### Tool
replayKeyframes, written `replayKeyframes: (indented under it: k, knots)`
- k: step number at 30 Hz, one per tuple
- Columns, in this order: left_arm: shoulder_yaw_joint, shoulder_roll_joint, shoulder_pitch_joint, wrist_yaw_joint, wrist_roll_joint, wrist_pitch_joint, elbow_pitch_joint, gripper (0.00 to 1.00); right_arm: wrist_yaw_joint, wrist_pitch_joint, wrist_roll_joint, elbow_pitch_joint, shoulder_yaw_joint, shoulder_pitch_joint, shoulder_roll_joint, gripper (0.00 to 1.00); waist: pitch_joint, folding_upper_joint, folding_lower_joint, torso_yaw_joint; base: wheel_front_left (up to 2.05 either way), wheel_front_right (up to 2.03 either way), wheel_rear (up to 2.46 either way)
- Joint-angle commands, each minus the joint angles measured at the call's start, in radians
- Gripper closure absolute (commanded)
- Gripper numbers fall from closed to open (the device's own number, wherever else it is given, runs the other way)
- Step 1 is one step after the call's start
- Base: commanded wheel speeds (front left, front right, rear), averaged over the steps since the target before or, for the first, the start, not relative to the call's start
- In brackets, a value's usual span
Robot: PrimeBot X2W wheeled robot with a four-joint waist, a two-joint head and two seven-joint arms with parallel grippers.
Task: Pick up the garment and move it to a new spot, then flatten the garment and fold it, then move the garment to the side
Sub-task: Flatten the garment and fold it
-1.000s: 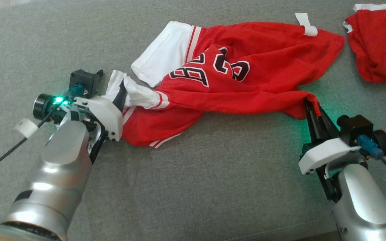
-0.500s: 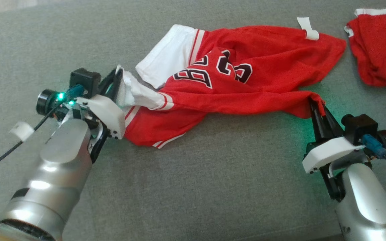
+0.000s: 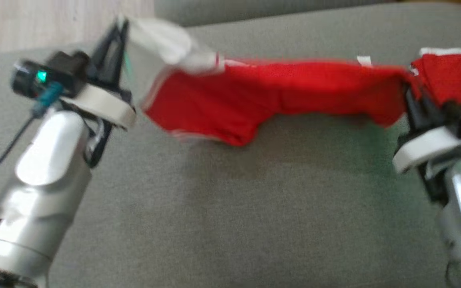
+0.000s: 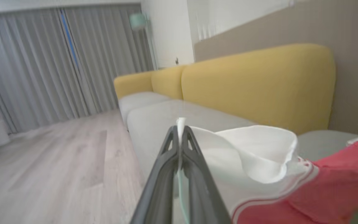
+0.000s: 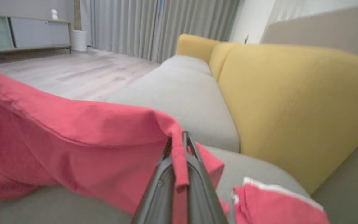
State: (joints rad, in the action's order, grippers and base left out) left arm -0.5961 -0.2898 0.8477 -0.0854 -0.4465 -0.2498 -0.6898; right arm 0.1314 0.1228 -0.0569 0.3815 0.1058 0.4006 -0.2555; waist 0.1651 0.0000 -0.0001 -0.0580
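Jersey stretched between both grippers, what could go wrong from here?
The left gripper pinches the jersey by just a thin edge of its white sleeve, so it could slip out. The right gripper is close beside a second red garment and might snag or drag it.

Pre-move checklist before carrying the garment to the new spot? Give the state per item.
1. left pincer shut on the white sleeve of the garment: ok.
2. right pincer shut on its red edge: ok.
3. Garment lifted clear of the cushion: cannot tell; the lowest fold is blurred.
4. Garment taut between the two grips: ok; only the lower cloth hangs down.
5. second red garment apart from the right pincer: cannot tell; it lies close beside it.
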Motion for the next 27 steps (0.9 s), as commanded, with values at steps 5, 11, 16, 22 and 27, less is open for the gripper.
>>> replayKeyframes:
  k: [5, 11, 16, 22, 27]
  knots:
    - [0.135, -0.089, -0.022, 0.052, 0.043, -0.012, 0.245, 1.00, -0.001, -0.028, -0.044, -0.081, 0.073, 0.130, -0.099, 1.00, -0.083, 0.0000, 0.0001, 0.010, 0.00, 0.00, 0.00]
    - [0.256, -0.116, -0.083, 0.099, 0.091, -0.012, 0.483, 1.00, -0.001, -0.060, -0.099, -0.137, 0.166, 0.249, -0.206, 1.00, -0.150, 0.0000, 0.0001, 0.005, 0.00, 0.00, 0.00]
    - [0.334, -0.127, -0.124, 0.119, 0.115, -0.012, 0.624, 1.00, -0.001, -0.092, -0.151, -0.202, 0.211, 0.310, -0.264, 1.00, -0.180, 0.0000, 0.0001, -0.008, 0.00, 0.00, 0.00]
    - [0.395, -0.139, -0.160, 0.128, 0.130, -0.012, 0.750, 1.00, -0.001, -0.152, -0.220, -0.341, 0.191, 0.277, -0.291, 1.00, -0.211, 0.0000, 0.0001, -0.016, 0.00, 0.00, 0.00]
    - [0.446, -0.157, -0.195, 0.142, 0.105, -0.001, 0.869, 1.00, -0.001, -0.264, -0.279, -0.512, 0.114, 0.192, -0.278, 1.00, -0.224, 0.0000, 0.0001, -0.022, 0.00, 0.00, 0.00]
